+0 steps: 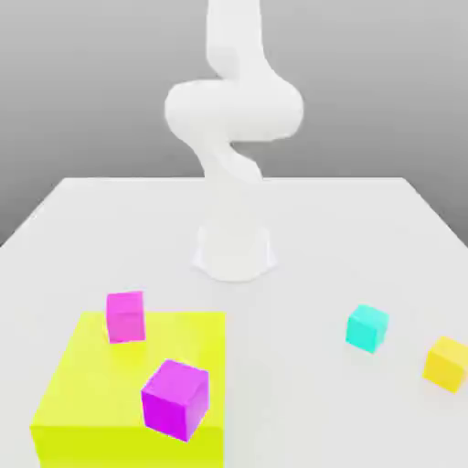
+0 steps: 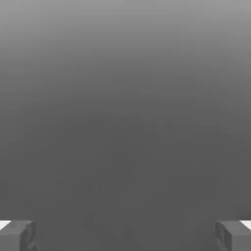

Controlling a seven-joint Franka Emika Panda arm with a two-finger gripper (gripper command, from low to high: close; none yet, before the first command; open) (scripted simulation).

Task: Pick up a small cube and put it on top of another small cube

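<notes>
Exterior view's left: first cube on block, second cube at its front edge. Exterior view's right: third cube, fourth cube on table.

Pale tabletop, flat and wide; plain grey backdrop behind

Exterior cam: raised, across the desk from the arm base, facing it, tilted down. Mid-range: desk's far edge in frame, arm cropped at 12 o'clock, yellow block nearer the lens at 7. Hand cam: on the hand, end effector very close to lens, facing plain grey. Grey backdrop in both; can't tell if same part.
</notes>
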